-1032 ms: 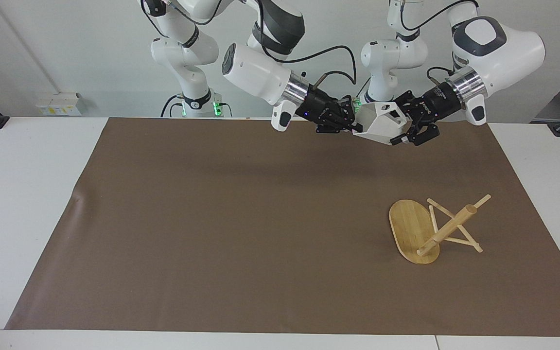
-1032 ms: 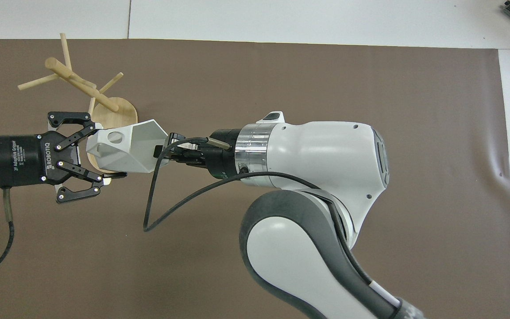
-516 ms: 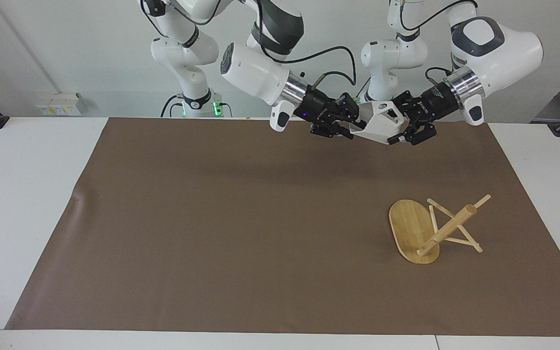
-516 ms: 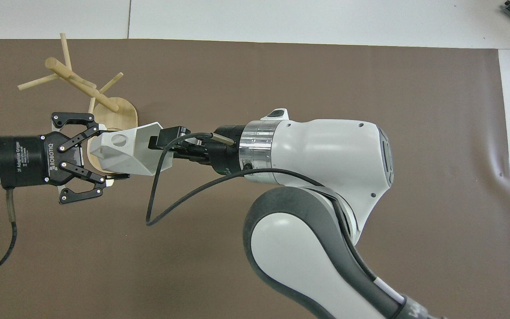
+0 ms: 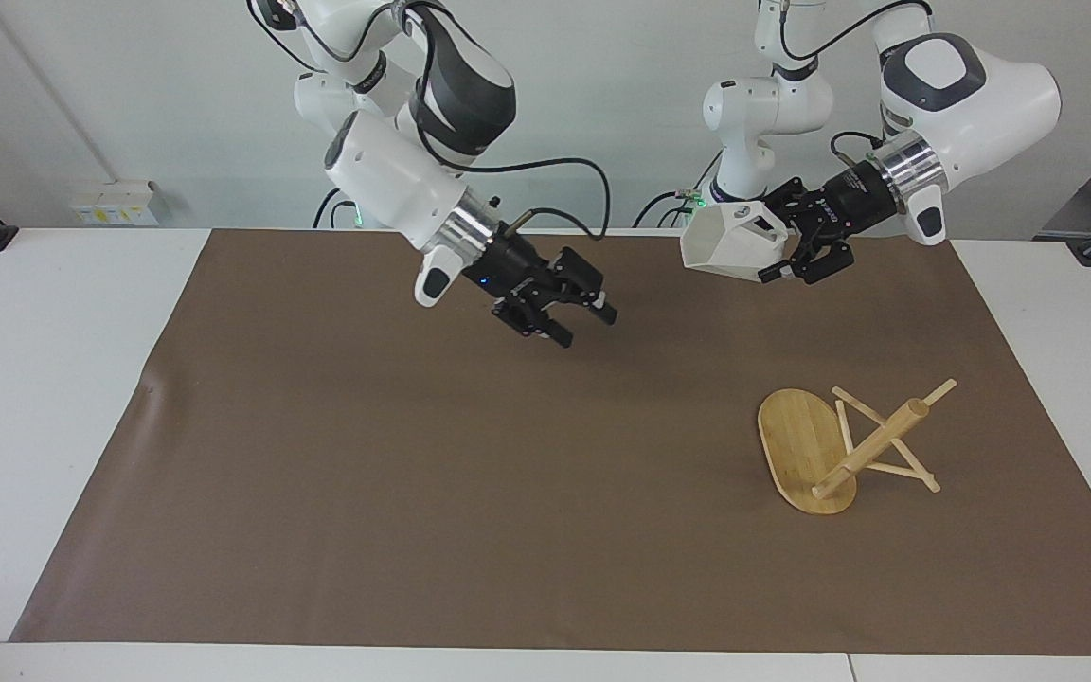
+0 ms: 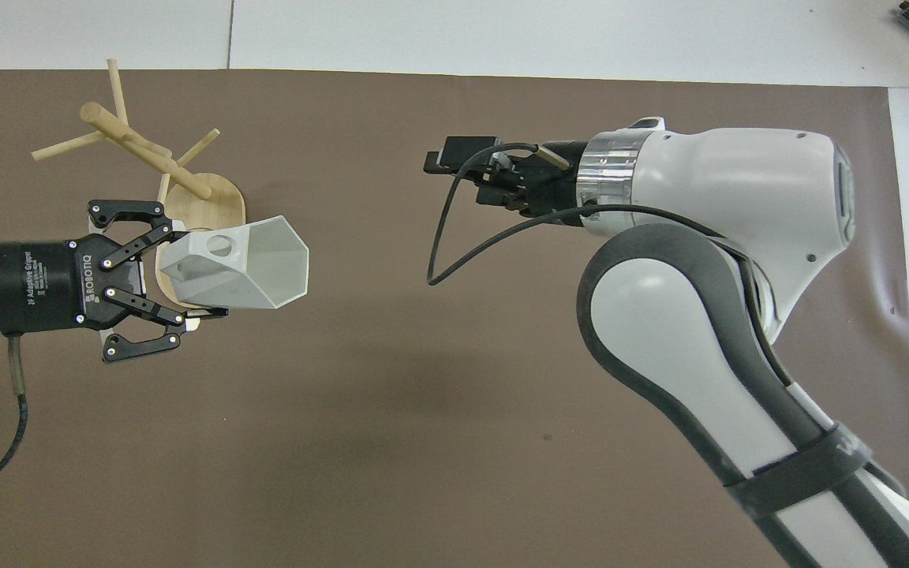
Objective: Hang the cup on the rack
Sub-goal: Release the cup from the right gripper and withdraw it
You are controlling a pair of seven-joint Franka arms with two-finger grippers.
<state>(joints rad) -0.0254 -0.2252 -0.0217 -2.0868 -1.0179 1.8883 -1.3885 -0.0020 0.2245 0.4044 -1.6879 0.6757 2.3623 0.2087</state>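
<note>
Handover done: the cup now rides in the left gripper alone.

The left gripper (image 5: 785, 258), upper right of the facing view, is clamped on the cup (image 5: 725, 243) by its base end, aloft. The right gripper (image 5: 572, 311), a second ago closed on the cup's rim, has let go, spread wide and swung away toward upper centre. The rack (image 5: 849, 445) lies tipped on the surface (image 5: 413, 493), lower right, unmoved, so hanging looks awkward.
</note>
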